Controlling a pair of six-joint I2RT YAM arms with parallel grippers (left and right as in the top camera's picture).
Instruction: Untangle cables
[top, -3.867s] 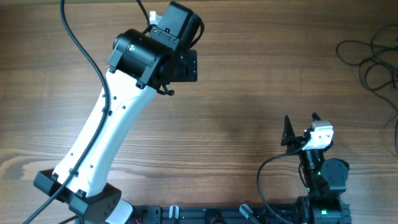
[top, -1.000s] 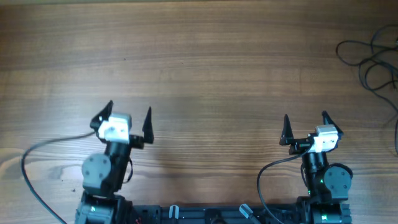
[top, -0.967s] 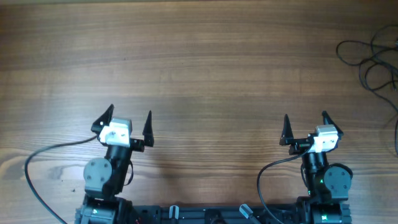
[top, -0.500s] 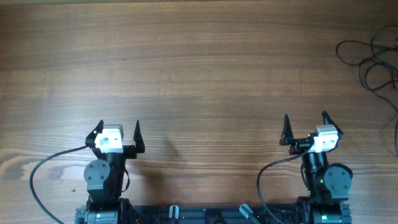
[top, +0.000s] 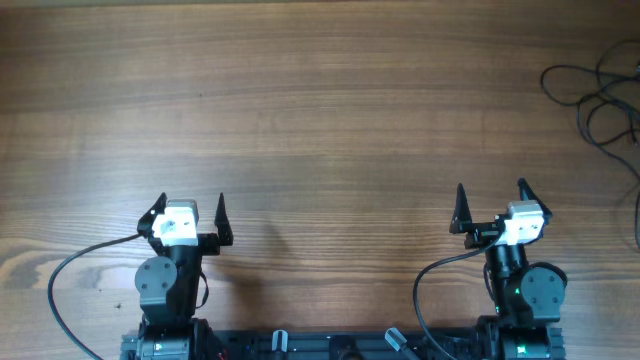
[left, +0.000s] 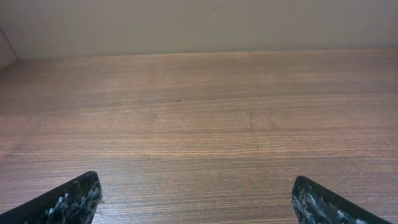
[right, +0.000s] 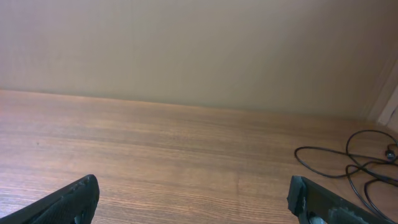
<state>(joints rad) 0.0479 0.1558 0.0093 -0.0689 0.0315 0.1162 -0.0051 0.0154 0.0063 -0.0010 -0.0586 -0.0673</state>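
Note:
The cables (top: 598, 96) are thin black cords lying in tangled loops at the far right edge of the wooden table, partly cut off by the frame. They also show in the right wrist view (right: 354, 167) at the right. My left gripper (top: 190, 206) is open and empty near the front left of the table. My right gripper (top: 490, 203) is open and empty near the front right, well short of the cables. The left wrist view shows my left gripper (left: 196, 199) over bare wood. The right wrist view shows my right gripper (right: 193, 193) over bare wood.
The wooden table (top: 330, 120) ends at a plain beige wall (right: 199, 50) at the far side. Thicker black arm wires (top: 60, 275) curl beside each arm base at the front edge.
The left arm has drawn back from its far reach at the upper left to its rest pose at the front left. Over the last half second nothing has moved.

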